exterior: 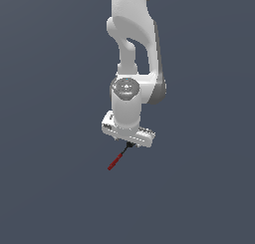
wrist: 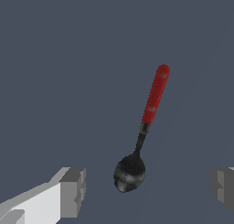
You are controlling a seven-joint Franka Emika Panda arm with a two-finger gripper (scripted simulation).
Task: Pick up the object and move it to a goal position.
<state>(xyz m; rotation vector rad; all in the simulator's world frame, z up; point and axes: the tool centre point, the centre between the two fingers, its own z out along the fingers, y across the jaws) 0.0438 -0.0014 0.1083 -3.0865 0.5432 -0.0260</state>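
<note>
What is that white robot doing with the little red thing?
The white robot arm is reaching down over a small spoon with a red handle and a black bowl. The spoon lies on the flat grey surface. The claw is open, with one finger on each side of the spoon's bowl, not touching it. So the spoon hasn't been picked up yet; the arm looks lined up to grab it.
</note>
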